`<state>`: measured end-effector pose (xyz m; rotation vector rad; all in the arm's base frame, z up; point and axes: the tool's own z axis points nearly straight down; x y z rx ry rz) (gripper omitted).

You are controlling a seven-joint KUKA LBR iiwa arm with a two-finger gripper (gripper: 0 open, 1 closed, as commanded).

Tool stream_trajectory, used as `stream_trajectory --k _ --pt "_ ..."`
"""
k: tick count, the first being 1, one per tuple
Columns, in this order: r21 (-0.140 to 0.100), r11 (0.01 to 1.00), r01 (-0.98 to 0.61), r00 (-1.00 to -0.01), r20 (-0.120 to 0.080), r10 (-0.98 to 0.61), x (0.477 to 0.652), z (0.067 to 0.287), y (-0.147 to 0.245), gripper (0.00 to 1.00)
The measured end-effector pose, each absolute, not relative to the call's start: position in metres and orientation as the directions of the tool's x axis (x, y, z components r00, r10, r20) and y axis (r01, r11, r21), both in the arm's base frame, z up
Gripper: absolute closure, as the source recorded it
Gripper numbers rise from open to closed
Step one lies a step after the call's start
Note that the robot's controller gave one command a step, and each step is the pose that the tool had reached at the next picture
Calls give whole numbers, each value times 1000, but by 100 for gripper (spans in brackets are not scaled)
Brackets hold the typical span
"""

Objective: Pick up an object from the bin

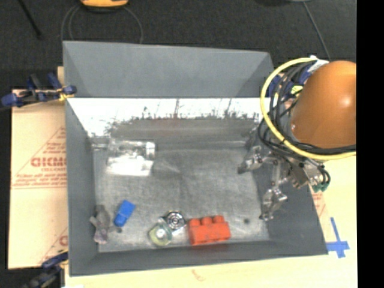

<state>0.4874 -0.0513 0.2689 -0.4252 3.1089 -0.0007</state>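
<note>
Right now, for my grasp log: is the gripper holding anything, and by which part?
Nothing is held. The gripper stands open at the right of the bin; the red brick lies apart from it.

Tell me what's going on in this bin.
A robot arm reaches into the grey bin from the right. Its claw hangs open over bare floor near the right wall, with nothing between its fingers. Nearest to it is a red-orange toy brick by the front wall. Further left lie a round metal piece, a blue block and a greyish lump. A clear plastic item sits back left. Nothing is picked yet.
</note>
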Motion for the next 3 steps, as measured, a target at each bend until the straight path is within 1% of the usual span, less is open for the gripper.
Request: stream_trajectory --k 1,2,3 --pt "4 893 -450 -893 2 -450 471 121 23 0" --pt "-5 835 -550 -835 -9 -550 487 81 18 0" --pt "-4 835 -550 -835 -5 -550 485 81 17 100"
